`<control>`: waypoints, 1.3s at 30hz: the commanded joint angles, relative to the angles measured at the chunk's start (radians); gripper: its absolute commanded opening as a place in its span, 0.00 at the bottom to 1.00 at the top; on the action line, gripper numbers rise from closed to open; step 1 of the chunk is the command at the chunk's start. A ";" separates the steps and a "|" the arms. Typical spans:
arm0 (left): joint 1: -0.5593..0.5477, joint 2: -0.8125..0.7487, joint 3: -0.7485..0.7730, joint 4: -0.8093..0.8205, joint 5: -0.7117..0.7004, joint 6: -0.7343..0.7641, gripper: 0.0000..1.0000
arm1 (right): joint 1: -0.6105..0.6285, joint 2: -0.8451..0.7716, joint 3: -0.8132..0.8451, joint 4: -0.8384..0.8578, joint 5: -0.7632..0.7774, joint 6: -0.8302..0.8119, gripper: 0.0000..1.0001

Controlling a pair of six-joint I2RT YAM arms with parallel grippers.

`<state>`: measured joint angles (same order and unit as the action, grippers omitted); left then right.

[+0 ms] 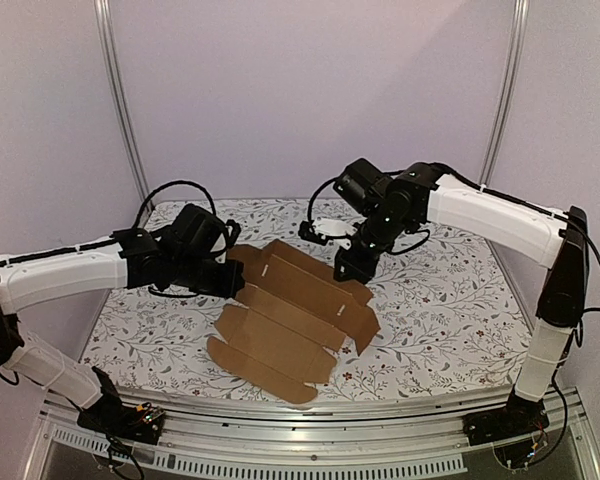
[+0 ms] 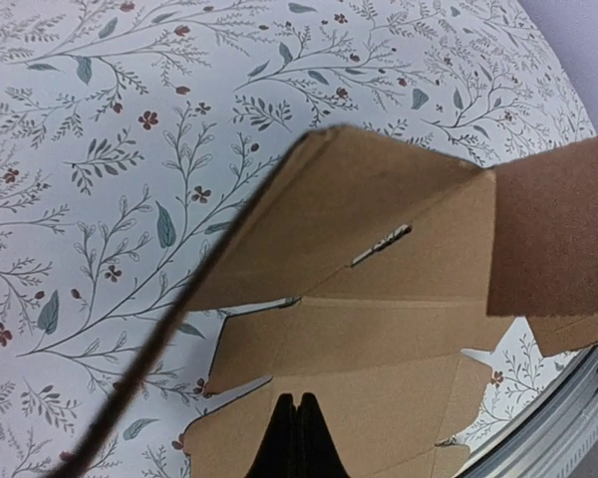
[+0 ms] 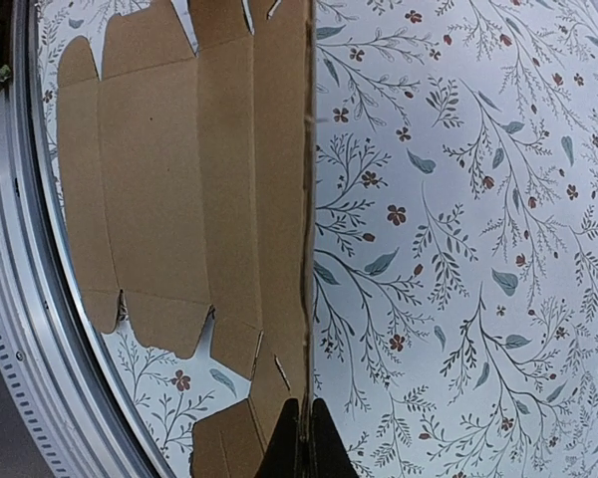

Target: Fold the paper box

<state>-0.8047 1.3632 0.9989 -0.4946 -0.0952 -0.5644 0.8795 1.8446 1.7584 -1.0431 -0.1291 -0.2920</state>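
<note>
Top external: paper box is lying unfolded on floral table, left gripper over its left end and right gripper meeting its far flap | left wrist: jaws are sitting fully closed above cardboard, hold unclear | right wrist: jaws are pinching flap's edge | tip: be raising both ends evenly along crease
</note>
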 commanded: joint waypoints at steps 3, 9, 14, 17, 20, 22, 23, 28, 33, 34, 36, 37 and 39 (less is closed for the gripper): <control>0.004 0.005 -0.052 0.026 -0.085 0.011 0.00 | -0.038 0.054 0.017 0.007 -0.122 0.003 0.00; 0.008 0.028 -0.078 0.043 -0.130 0.013 0.00 | -0.059 0.132 0.064 -0.026 -0.115 0.021 0.00; 0.017 0.075 -0.094 0.065 -0.158 0.021 0.00 | -0.074 0.181 0.089 -0.040 -0.112 0.019 0.00; 0.023 0.109 -0.096 0.073 -0.178 0.027 0.00 | -0.081 0.203 0.096 -0.047 -0.107 0.015 0.00; 0.029 0.147 -0.099 0.092 -0.190 0.034 0.00 | -0.082 0.216 0.096 -0.050 -0.108 0.005 0.00; 0.036 0.176 -0.097 0.101 -0.191 0.036 0.00 | -0.083 0.222 0.096 -0.050 -0.110 0.000 0.00; 0.039 0.190 -0.096 0.105 -0.193 0.035 0.00 | -0.082 0.224 0.096 -0.051 -0.110 0.000 0.00; 0.048 0.247 -0.095 0.139 -0.180 0.032 0.00 | -0.082 0.229 0.099 -0.052 -0.116 -0.002 0.00; 0.050 0.289 -0.091 0.156 -0.178 0.031 0.00 | -0.082 0.234 0.101 -0.052 -0.128 -0.001 0.00; 0.050 0.293 -0.090 0.157 -0.174 0.029 0.00 | -0.082 0.235 0.101 -0.051 -0.128 -0.001 0.00; 0.050 0.299 -0.092 0.163 -0.161 0.029 0.00 | -0.083 0.238 0.101 -0.051 -0.129 0.001 0.00; 0.050 0.299 -0.095 0.165 -0.154 0.028 0.00 | -0.082 0.238 0.102 -0.049 -0.129 0.003 0.00; 0.050 0.297 -0.102 0.172 -0.133 0.027 0.00 | -0.083 0.240 0.102 -0.048 -0.129 0.006 0.00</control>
<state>-0.7670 1.6497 0.9131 -0.3550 -0.2630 -0.5426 0.8021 2.0613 1.8374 -1.0916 -0.2420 -0.2916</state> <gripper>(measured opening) 0.005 0.006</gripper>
